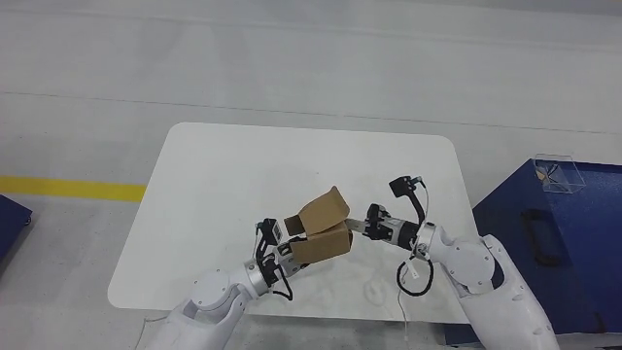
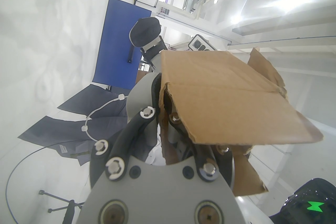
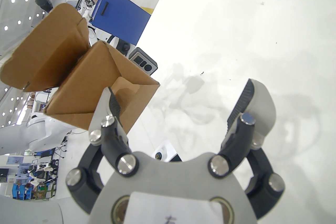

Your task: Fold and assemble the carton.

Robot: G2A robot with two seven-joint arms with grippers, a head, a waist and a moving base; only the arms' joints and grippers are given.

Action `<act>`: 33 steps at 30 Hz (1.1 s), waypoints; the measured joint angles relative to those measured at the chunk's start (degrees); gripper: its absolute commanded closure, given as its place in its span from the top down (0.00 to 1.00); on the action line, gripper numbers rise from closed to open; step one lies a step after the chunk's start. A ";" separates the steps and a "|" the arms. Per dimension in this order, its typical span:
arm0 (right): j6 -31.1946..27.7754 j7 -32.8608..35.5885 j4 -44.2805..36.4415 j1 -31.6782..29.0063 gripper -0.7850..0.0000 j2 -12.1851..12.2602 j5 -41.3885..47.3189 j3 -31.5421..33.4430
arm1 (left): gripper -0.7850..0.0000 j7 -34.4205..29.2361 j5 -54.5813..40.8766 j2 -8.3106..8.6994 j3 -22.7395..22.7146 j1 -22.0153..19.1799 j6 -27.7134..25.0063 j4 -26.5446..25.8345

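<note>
A brown cardboard carton [image 1: 323, 229], partly folded with its flaps open, is held well above the near middle of the white table [image 1: 292, 156]. My left gripper [image 1: 282, 245] grips it from the near left side. In the left wrist view a carton [image 2: 223, 99] panel covers the left gripper [image 2: 181, 128], whose jaws are shut on a carton wall. My right gripper [image 1: 362, 226] is at the carton's right end. In the right wrist view the right gripper [image 3: 178, 104] is open, and one finger [image 3: 111, 103] touches the edge of the carton's [image 3: 86, 83] open end.
A blue cabinet [image 1: 554, 243] stands right of the table, with a clear plastic box [image 1: 559, 173] on top. The far half of the table is bare white surface. A yellow floor line [image 1: 68, 189] runs to the left.
</note>
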 measured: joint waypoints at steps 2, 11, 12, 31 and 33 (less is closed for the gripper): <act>0.20 0.02 0.07 0.09 1.00 0.01 -0.29 -0.24 | 0.00 0.01 -0.05 0.00 -0.04 0.07 0.02 -0.04; 0.78 -1.04 0.02 0.40 1.00 0.00 -0.57 -0.77 | 0.00 -0.09 -0.03 -0.02 -0.20 0.22 -0.03 -0.16; 0.82 -1.54 0.01 0.38 1.00 0.00 -0.55 -0.62 | 0.00 -0.15 -0.06 -0.02 -0.23 0.22 0.02 -0.17; 1.28 -0.71 0.95 0.84 1.00 0.14 0.64 -1.21 | 0.00 -0.68 -0.25 0.04 -0.87 0.14 0.50 -0.07; 1.32 -0.70 0.86 0.93 1.00 0.15 0.56 -1.28 | 0.00 -0.68 -0.32 0.03 -0.90 0.14 0.56 -0.06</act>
